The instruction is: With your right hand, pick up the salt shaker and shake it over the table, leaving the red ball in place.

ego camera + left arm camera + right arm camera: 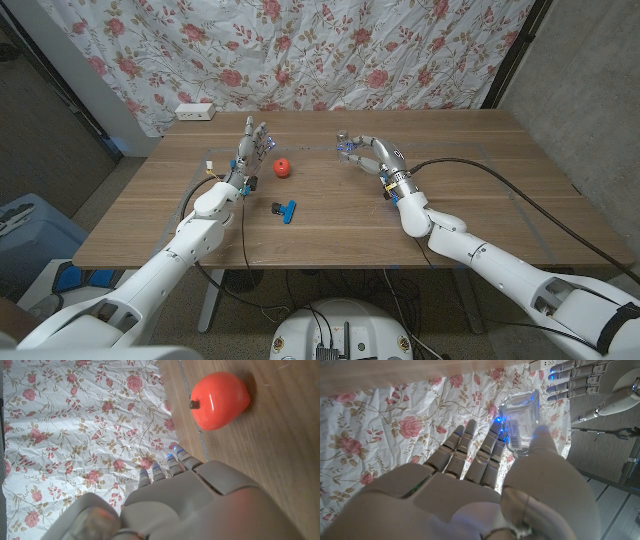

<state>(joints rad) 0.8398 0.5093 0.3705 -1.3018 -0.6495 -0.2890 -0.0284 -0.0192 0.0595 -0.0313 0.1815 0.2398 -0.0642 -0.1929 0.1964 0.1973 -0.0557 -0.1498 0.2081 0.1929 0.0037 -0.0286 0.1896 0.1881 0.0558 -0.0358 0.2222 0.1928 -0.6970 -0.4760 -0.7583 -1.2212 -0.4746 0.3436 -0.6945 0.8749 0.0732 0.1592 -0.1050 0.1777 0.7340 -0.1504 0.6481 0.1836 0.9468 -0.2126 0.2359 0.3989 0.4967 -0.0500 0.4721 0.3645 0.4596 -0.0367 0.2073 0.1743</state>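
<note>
the right hand [358,150] is seen in the head view raised over the far middle of the table [470,200], its fingers curled around a small clear shaker [347,147]. in the right wrist view the shaker [520,427] is gripped between the thumb and the fingers of that hand [485,490]; it is a clear, squarish container with a printed label, and it is held clear of the table, against the flowered curtain [385,435] behind. whether it is upright or tilted cannot be told.

the red ball [284,167] is left on the table, between the two hands and nearer the left one. in the left wrist view the ball [220,400] is shown as glossy red-orange with a small dark stem, resting on the wood just beyond the fingertips [172,462], apart from them.

the left hand [252,145] is held beside the ball with its fingers spread and reaching up; nothing is grasped by it. in the left wrist view the fingers and thumb of this hand [200,505] are seen.

a small blue and black clip [286,209] is seen lying on the table nearer the robot, well apart from both hands. a white power strip [195,112] is placed at the far left corner.
</note>
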